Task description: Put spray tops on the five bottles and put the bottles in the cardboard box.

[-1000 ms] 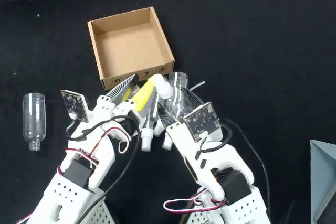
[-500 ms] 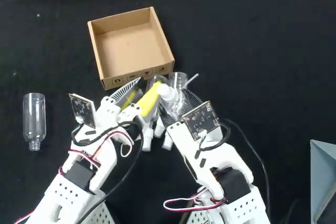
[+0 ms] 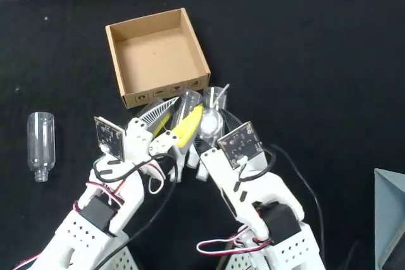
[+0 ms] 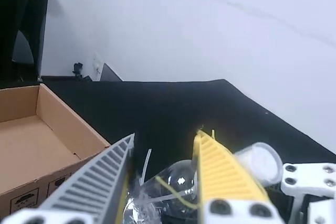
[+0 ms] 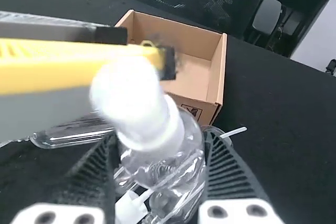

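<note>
My right gripper (image 3: 216, 128) (image 5: 161, 141) is shut on a clear bottle (image 3: 217, 98) (image 5: 170, 169) with a white spray top (image 3: 210, 121) (image 5: 131, 106) on its neck, just in front of the cardboard box (image 3: 190, 42) (image 5: 216, 72). My left gripper (image 3: 188, 103) (image 4: 165, 140) is open beside it. Its yellow finger (image 3: 188, 126) (image 5: 73, 59) lies against the spray top (image 4: 260, 160), and the clear bottle (image 4: 170, 190) shows between the two fingers. The box is empty. Another capless bottle (image 3: 41, 143) lies far left.
More clear bottles (image 3: 179, 162) (image 5: 73, 129) lie on the black table under the two arms, partly hidden. A grey object (image 3: 389, 213) stands at the right edge. The box wall (image 4: 68, 124) is close to my left gripper.
My left gripper has rolled and drawn back, its yellow finger swinging down alongside the spray top. The spray top has shifted toward my right gripper. The right arm has barely moved.
</note>
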Available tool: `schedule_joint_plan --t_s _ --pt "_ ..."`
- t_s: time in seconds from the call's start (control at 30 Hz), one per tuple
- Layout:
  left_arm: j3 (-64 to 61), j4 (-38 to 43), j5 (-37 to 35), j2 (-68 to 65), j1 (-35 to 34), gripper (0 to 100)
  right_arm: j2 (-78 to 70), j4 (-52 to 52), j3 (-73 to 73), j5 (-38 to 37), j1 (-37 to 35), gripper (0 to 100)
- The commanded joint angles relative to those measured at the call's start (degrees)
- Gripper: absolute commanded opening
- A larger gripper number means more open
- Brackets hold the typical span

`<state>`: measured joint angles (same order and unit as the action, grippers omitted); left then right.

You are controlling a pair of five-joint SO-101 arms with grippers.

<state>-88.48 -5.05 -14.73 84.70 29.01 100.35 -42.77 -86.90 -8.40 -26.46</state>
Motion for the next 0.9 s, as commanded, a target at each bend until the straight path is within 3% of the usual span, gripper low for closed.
schedule_joint_plan --t_s 0.0,0.2,0.63,0.87 --pt "0.0 0.4 -0.6 -0.2 1.6 17 1.5 1.3 1.2 0.0 1.0 6.7" --pt "0.2 0.4 -3.3 -0.1 1.5 17 1.5 1.2 1.3 0.0 1.1 6.7" --pt "2.2 0.6 -3.6 -0.1 -6.2 17 1.5 1.1 1.1 0.0 1.1 6.7" --pt "3.3 0.8 -3.1 -0.1 -9.5 17 1.6 1.1 1.1 0.5 7.0 6.7"
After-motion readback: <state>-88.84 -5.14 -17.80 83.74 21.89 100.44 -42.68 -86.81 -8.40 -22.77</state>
